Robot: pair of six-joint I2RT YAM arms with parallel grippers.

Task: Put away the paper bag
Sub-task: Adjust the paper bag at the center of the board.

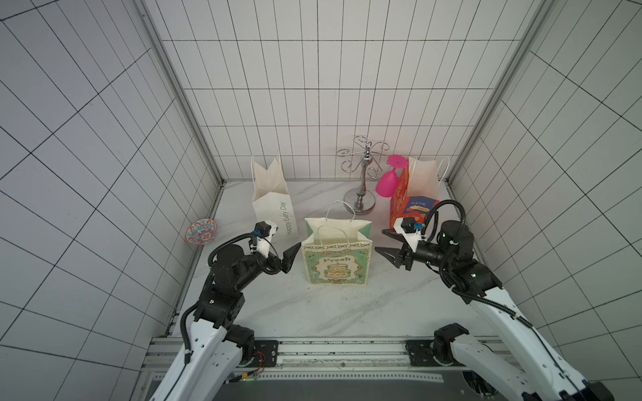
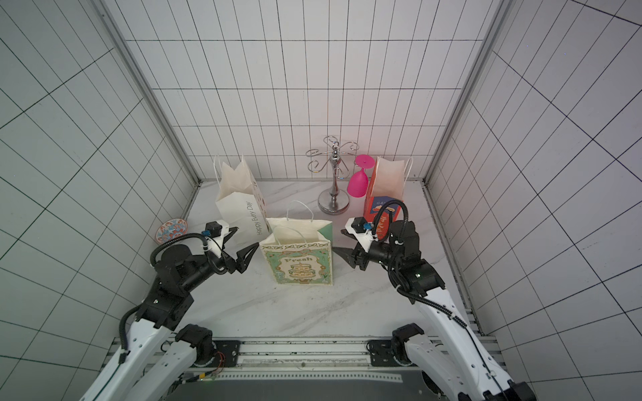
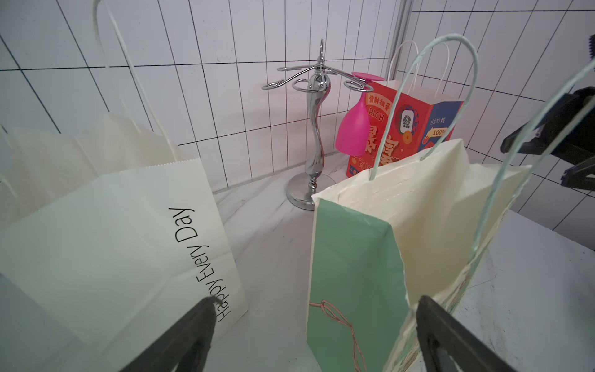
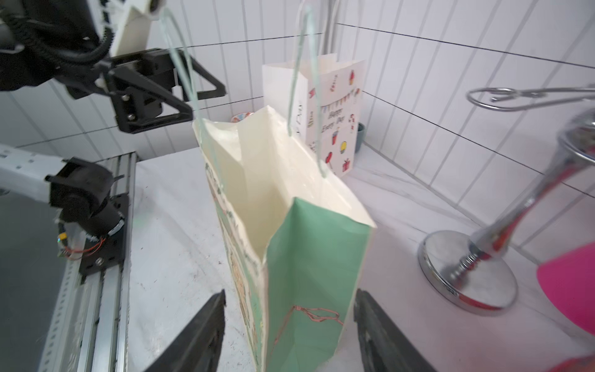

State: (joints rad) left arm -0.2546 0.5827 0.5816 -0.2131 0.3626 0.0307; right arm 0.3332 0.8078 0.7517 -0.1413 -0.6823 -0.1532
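I am flanking the upright mint-green printed paper bag (image 1: pixel 336 258), in the middle of the white marble counter (image 1: pixel 312 312), with my left gripper (image 2: pixel 246 236) spread wide and right gripper (image 1: pixel 379 239) parted, judging that both its narrow sides need pressing inward evenly.

Pink goblet (image 1: pixel 387 185) hangs inverted on chrome rack (image 1: pixel 363 180); patterned dish (image 1: pixel 202 232) well apart.

Green bag (image 1: pixel 336 264) was matt paper w/ twisted-paper handles; white bag (image 1: pixel 274 205) matt paper too. Rack (image 1: pixel 360 204): polished chrome metal, mirror-glossy. Desk (image 1: pixel 278 305): smooth marble-look. Fingers (image 4: pixel 199 338): matt blk plastic.
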